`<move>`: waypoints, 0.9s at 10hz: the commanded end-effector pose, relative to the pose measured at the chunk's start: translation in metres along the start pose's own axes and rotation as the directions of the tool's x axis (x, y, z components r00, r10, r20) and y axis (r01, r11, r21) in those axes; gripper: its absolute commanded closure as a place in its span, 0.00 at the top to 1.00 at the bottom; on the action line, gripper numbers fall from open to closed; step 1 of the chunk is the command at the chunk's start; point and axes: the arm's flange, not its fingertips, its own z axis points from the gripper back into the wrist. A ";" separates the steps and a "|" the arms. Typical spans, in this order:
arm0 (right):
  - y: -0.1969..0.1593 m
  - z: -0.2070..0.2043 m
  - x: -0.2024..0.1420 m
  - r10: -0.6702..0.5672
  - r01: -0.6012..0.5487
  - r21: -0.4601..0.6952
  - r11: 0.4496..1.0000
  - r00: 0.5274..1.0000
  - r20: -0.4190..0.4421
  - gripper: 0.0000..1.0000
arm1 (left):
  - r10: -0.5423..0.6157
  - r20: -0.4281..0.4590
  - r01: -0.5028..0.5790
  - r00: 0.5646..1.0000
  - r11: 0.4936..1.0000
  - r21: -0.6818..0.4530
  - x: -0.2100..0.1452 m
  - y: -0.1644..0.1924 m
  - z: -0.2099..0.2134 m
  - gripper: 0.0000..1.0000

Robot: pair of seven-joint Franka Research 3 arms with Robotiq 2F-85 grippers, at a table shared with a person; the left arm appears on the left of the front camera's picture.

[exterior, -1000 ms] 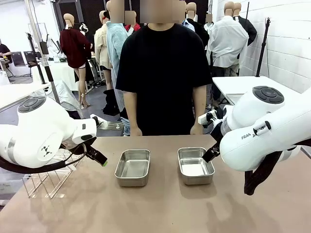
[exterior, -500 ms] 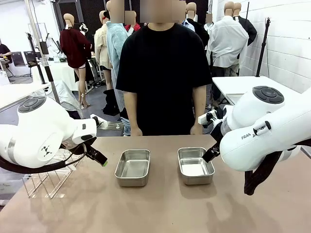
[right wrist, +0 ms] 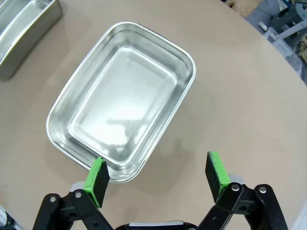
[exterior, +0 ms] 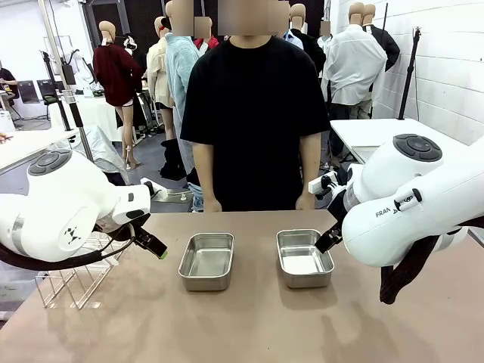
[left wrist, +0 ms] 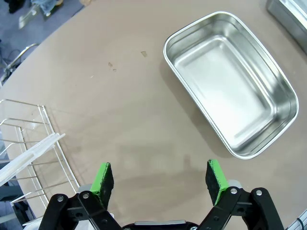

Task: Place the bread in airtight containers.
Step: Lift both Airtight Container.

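My left gripper (left wrist: 160, 177) gapes empty, the left tub (left wrist: 230, 86) at upper right, long axis slanting down-right; my right gripper (right wrist: 156, 175), also open, hangs nearer the right tub (right wrist: 124, 100), centre-left

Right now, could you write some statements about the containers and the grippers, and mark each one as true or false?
1. The left container and the right container are both empty. True.
2. The left gripper is shut on a container. False: its jaws stand open above the bare table, beside the left container.
3. A wire rack stands at the table's left side. True.
4. Lids cover both containers. False: both are uncovered.
5. The right gripper is open. True.
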 end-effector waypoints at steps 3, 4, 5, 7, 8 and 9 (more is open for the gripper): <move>-0.016 0.043 -0.006 -0.037 0.037 -0.014 0.999 0.999 0.020 1.00 | -0.007 0.081 0.014 0.997 0.996 -0.088 0.000 0.009 0.047 1.00; -0.027 0.069 -0.008 -0.048 0.049 -0.021 0.999 0.998 0.051 1.00 | -0.001 0.104 0.013 0.995 0.993 -0.115 -0.001 0.019 0.062 1.00; -0.037 0.095 -0.009 -0.069 0.072 -0.040 0.997 0.995 0.074 1.00 | 0.005 0.118 0.013 0.993 0.987 -0.158 -0.001 0.030 0.080 1.00; -0.049 0.140 -0.019 -0.084 0.073 0.078 0.994 0.986 0.141 1.00 | -0.007 0.171 0.045 0.985 0.974 -0.220 -0.005 0.045 0.112 1.00; -0.053 0.153 -0.025 -0.092 0.075 0.098 0.992 0.980 0.176 1.00 | 0.018 0.211 0.040 0.977 0.963 -0.267 -0.007 0.052 0.123 1.00; -0.056 0.157 -0.030 -0.104 0.082 0.118 0.990 0.975 0.197 1.00 | 0.062 0.232 0.003 0.971 0.963 -0.268 -0.008 0.061 0.130 1.00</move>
